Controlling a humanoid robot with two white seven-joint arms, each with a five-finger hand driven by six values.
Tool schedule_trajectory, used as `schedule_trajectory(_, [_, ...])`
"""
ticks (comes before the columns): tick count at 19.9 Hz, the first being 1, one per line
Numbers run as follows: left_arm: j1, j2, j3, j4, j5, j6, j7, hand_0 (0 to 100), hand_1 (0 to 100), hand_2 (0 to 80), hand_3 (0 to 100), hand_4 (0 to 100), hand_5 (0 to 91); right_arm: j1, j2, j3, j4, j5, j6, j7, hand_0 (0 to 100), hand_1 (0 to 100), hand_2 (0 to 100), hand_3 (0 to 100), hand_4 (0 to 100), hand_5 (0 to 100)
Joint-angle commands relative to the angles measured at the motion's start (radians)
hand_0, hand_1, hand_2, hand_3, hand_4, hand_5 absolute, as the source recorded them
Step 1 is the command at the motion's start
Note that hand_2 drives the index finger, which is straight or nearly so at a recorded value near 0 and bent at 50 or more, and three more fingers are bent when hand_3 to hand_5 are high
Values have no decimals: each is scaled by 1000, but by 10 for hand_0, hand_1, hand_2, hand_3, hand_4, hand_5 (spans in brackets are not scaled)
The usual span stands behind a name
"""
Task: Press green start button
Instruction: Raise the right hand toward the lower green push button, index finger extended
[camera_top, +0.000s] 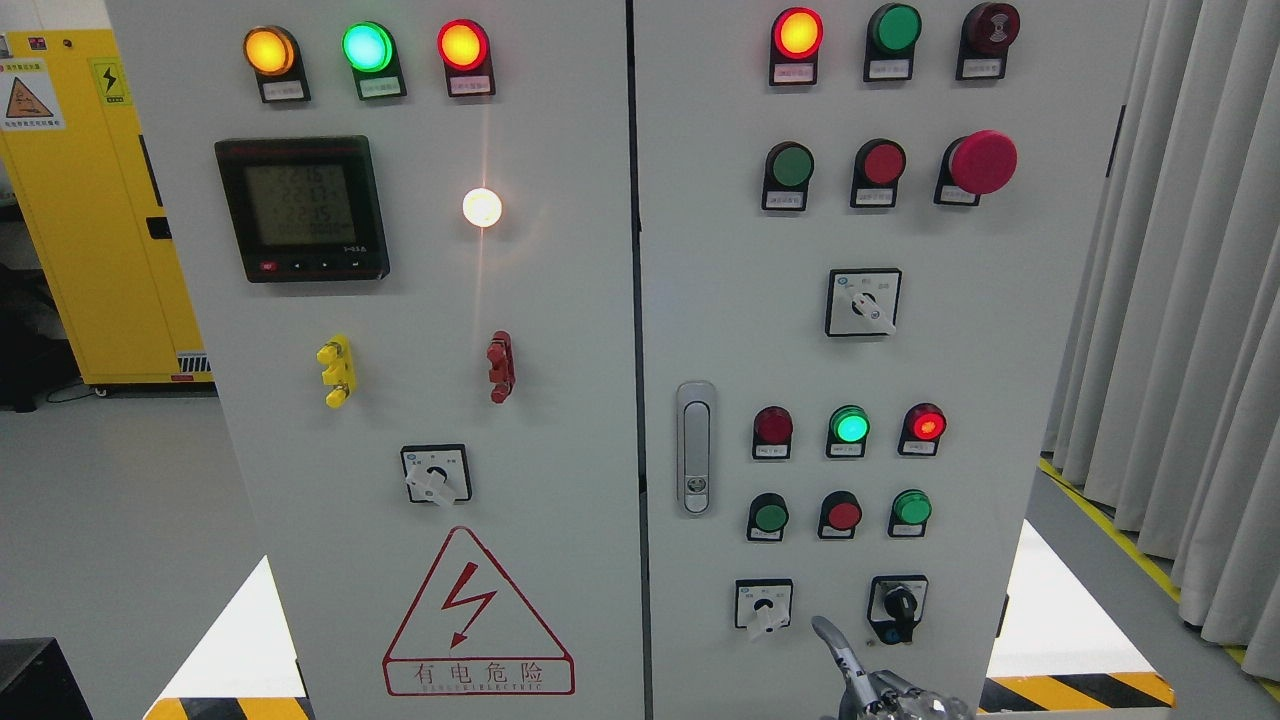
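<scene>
A grey control cabinet fills the head view. Its right door carries a green push button in the upper row, beside a red button and a red mushroom stop. Lower down are two more green buttons with a red one between them, under a lit green lamp. My right hand rises from the bottom edge, below that lower row and between two rotary switches, touching nothing. Most of it is cut off. My left hand is out of view.
The left door has a meter, lit lamps, a rotary switch and a red hazard triangle. A door handle sits by the seam. A yellow cabinet stands at left, grey curtains at right.
</scene>
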Motion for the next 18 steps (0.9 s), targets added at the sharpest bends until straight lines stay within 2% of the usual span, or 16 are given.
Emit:
schedule_trajectory(1, [0,0,0,0,0,0,0,120,556,0,0,0,0,-59,-6,-30,6,42,8,8,807,934,0,767,792,936])
schedule_trajectory(5, [0,0,-1,0,0,0,0,120,556,0,0,0,0,-74,-6,-28,11,62,8,11,825,939,0,770,795,940])
schedule_trajectory(7, [0,0,0,0,-1,0,0,120,556,0,0,0,0,-76,-6,-28,8,62,8,40,834,942,0,771,796,940])
schedule_trajectory(9, [0,0,-1,0,0,0,0,120,556,0,0,0,0,-83,-6,-27,5,62,8,51,846,944,0,772,797,940])
schedule_trajectory(18, [0,0,-1,0,0,0,0,120,556,0,0,0,0,-126,-6,-13,6,85,8,52,864,943,0,775,795,941])
